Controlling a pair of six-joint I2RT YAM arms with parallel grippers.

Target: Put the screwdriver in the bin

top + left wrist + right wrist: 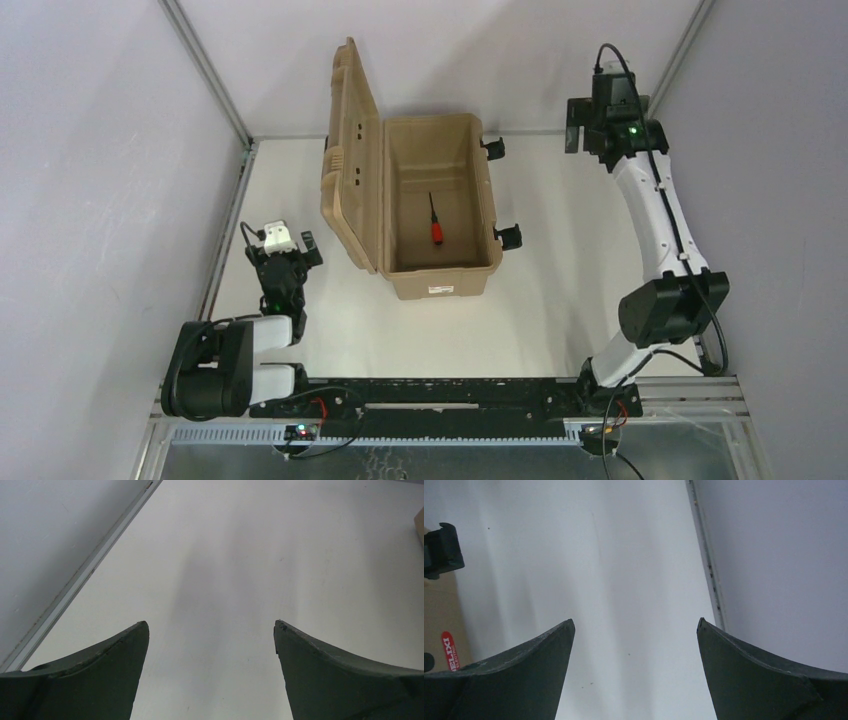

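The tan bin (440,272) stands open in the middle of the table, its ribbed lid (350,160) swung up on the left. The screwdriver (436,222), with its red handle and thin black shaft, lies on the bin's floor. My left gripper (290,243) is open and empty, low over the table left of the lid; in its wrist view (211,625) only bare table shows between the fingers. My right gripper (605,135) is open and empty at the back right, away from the bin; its wrist view (635,622) shows bare table.
Two black latches (508,237) stick out from the bin's right side; one shows in the right wrist view (441,550) above the bin's tan wall (439,610), which carries a red sticker. A corner of the bin (420,525) shows in the left wrist view. Grey walls enclose the table.
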